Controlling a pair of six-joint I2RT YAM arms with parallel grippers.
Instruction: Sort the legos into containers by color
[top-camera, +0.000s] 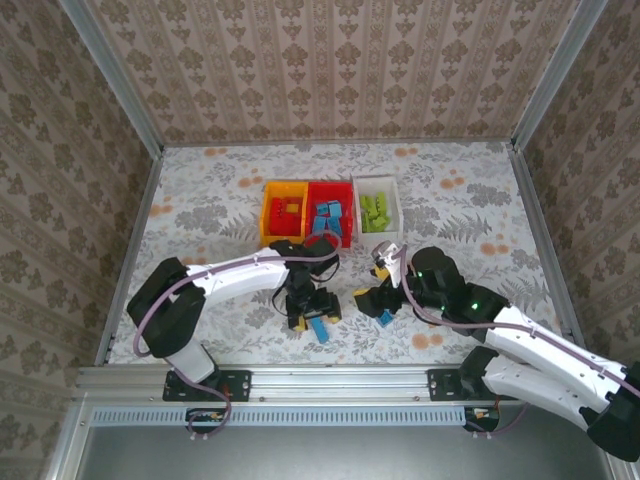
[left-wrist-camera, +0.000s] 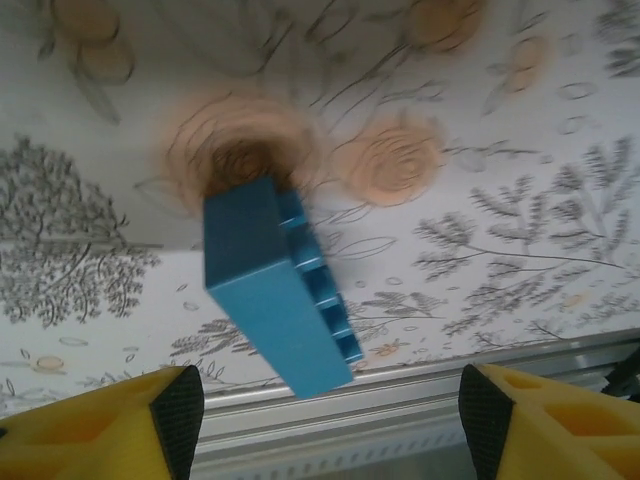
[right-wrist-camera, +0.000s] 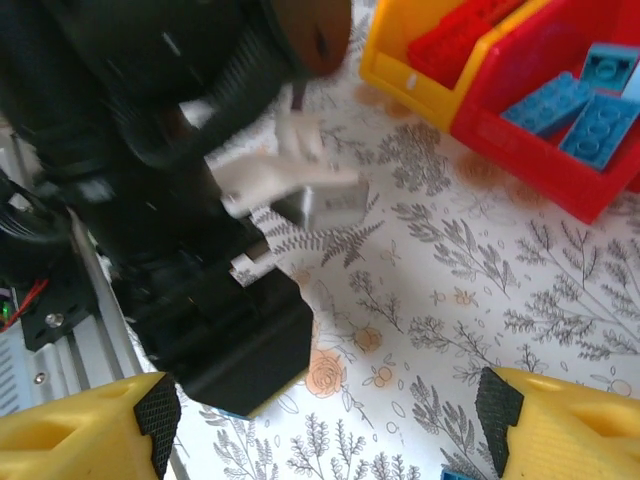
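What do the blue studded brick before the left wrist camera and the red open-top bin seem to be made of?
The blue rectangular brick looks like hard moulded plastic: flat smooth faces, crisp edges, a row of round studs, a mild sheen. The red open-top bin appears to be rigid plastic too, probably glossy: thin even walls, uniform saturated colour.

Blue lego (left-wrist-camera: 275, 290) lies apart from yellow bin (top-camera: 266, 212), red bin (top-camera: 351, 215), white bin (top-camera: 397, 210).
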